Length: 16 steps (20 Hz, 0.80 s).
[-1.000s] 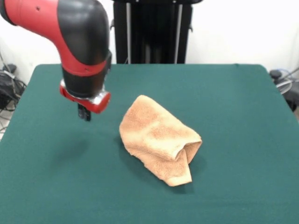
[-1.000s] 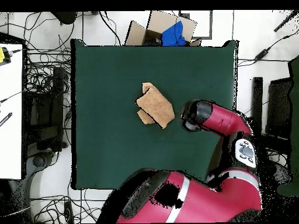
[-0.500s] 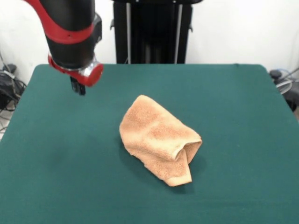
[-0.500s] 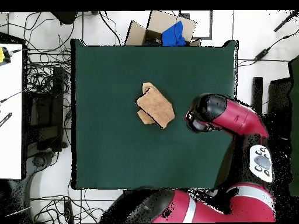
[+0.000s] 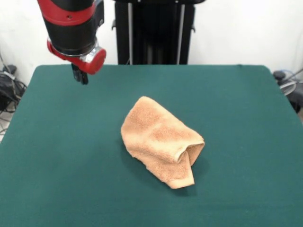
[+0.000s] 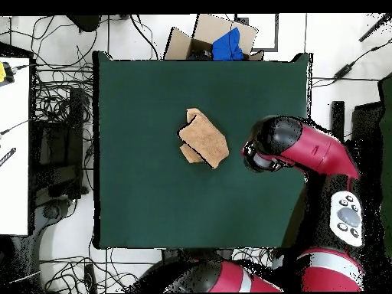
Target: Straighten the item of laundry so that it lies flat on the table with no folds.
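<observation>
The peach-orange terry hand towel (image 5: 160,140) sits crumpled near the middle of the dark green table (image 5: 57,161), folded over on itself into a rough lopsided bundle. In the front view, a hemmed edge curls into a small open pocket at its right end. Bare green cloth surrounds it on every side.

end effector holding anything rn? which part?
Nothing. The end effector hangs above the table, well apart from the towel, which lies crumpled and untouched.
</observation>
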Motion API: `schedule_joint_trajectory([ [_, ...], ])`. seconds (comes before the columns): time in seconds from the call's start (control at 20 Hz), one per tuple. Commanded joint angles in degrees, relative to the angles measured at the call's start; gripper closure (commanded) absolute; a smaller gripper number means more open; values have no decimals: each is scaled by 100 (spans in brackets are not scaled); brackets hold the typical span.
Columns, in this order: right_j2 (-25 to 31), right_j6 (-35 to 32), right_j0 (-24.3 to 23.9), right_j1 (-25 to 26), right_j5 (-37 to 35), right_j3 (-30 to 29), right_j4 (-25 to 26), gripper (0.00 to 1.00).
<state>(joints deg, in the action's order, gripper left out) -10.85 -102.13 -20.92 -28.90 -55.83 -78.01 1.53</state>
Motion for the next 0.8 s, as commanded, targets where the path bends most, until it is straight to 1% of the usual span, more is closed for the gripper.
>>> schedule_joint_trajectory([
  [0.05,648,-268,263,-16,-312,-224,-58,100],
  [0.2,675,-421,317,-31,-221,-348,-158,100],
  [0.45,689,-729,457,65,-97,-356,-313,100],
  [0.8,612,-1067,677,14,-192,-343,-636,100],
])
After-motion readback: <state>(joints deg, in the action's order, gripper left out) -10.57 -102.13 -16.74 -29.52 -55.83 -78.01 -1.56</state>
